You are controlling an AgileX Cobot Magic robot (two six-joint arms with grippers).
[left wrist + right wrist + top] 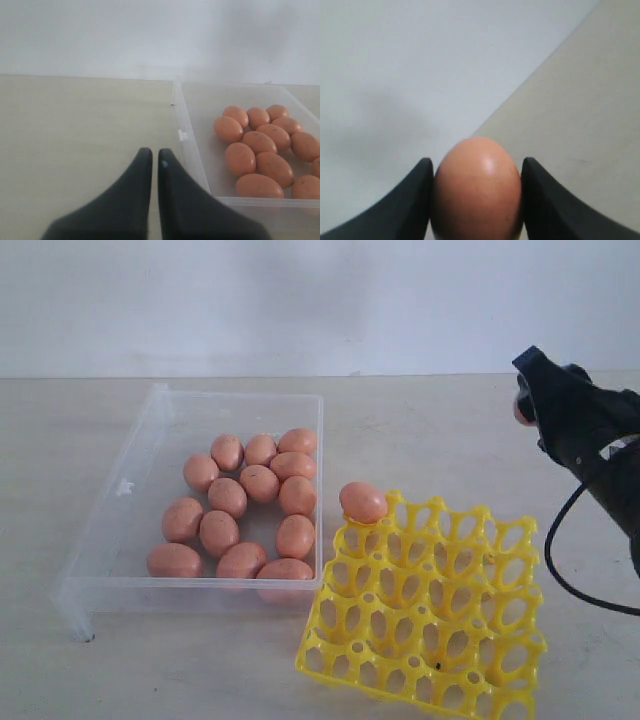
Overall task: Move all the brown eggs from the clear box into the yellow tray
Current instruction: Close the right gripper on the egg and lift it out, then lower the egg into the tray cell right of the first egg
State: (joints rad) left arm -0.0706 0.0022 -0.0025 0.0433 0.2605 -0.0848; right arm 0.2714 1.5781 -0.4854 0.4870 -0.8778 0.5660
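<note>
Count: the brown eggs (pixel 259 483) (small, smooth, oval, orange-brown) number approx. 14 loose in the clear box (pixel 130 490), a shallow transparent plastic bin w/ low walls. They are bunched toward the side nearest the tray.

1 placed egg (pixel 362 502) sits in a corner cup of the yellow tray (pixel 440 640), a bright yellow plastic lattice of round cups. That corner lies just beside the box. All other cups in view are empty.

1 held egg (pixel 476 190) is clamped between the jaws of the right tool (pixel 476 162). The tool is raised off the desk (pixel 200 670) past the tray's far right side, not over a cup yet.

Left tool (pixel 154 155): jaws pressed together w/ nothing between them, over bare desk just outside the box wall.

Progress est.: early. 1 egg delivered, 1 in transit, the bulk left in the box. Remaining: seat the held egg in a free cup, then pick/place the approx. 14 others.
</note>
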